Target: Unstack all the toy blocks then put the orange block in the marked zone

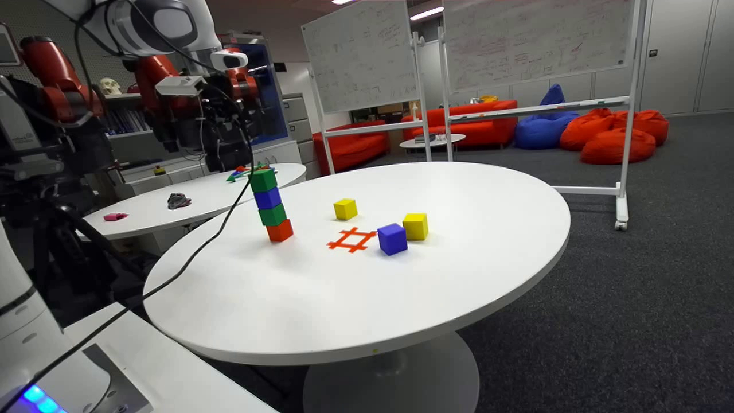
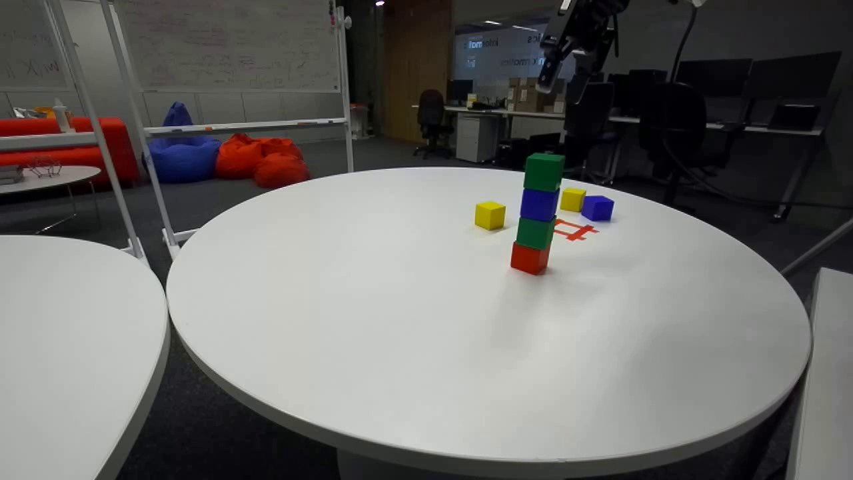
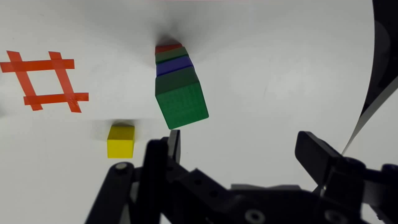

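Note:
A four-high tower stands on the round white table: a green block (image 1: 264,180) on top, then a blue block (image 1: 268,198), another green block (image 1: 272,215), and the orange block (image 1: 280,230) at the bottom. Beside it, orange tape lines form the marked zone (image 3: 46,81), with no block inside. Two yellow blocks (image 1: 345,209) and a loose blue block (image 1: 393,239) lie separately around the zone. My gripper (image 3: 239,133) is open and holds nothing. In an exterior view it hangs well above the tower (image 2: 542,175); in the wrist view its left fingertip appears just below the top green block.
The round table (image 2: 373,333) has a second white table (image 2: 66,333) close against its edge. A black cable (image 1: 189,261) crosses in front of the table in an exterior view. Whiteboards (image 1: 361,63) and beanbags stand further back.

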### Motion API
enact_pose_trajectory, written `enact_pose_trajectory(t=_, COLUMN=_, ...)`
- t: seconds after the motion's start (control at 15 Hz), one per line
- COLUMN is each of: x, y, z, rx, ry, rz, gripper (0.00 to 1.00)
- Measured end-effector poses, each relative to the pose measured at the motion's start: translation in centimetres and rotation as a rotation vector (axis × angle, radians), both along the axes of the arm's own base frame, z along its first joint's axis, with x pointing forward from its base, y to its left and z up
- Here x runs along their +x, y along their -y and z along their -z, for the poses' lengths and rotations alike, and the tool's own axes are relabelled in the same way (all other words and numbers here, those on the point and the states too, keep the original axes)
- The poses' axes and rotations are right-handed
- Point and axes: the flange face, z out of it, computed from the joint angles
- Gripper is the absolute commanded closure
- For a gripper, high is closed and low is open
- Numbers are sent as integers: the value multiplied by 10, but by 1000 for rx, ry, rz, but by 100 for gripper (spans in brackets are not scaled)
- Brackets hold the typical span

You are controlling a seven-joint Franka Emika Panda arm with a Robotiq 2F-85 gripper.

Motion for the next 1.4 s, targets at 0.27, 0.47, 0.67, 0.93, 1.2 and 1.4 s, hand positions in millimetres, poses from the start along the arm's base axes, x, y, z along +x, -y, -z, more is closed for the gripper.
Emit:
enact_pose_trajectory(t=0.27, x=1, y=3, z=1, rx=0, ry=-3, rz=6, gripper=0)
enact_pose_trajectory(t=0.47, x=1, y=3, z=1, rx=0, ry=-2, rz=6, gripper=0)
enact_pose_trajectory(t=0.67, x=1, y=1, z=1, rx=14, ry=-10, rz=40, gripper=0)
enact_pose_trajectory(t=0.93, x=0, y=-3, z=1, rx=24, ry=-19, rz=86, gripper=0)
enact_pose_trajectory(t=1.2, x=0, y=-3, z=1, rx=24, ry=-19, rz=86, gripper=0)
enact_pose_trajectory(t=1.4, x=0, y=-2, z=2, rx=18, ry=-19, rz=84, gripper=0)
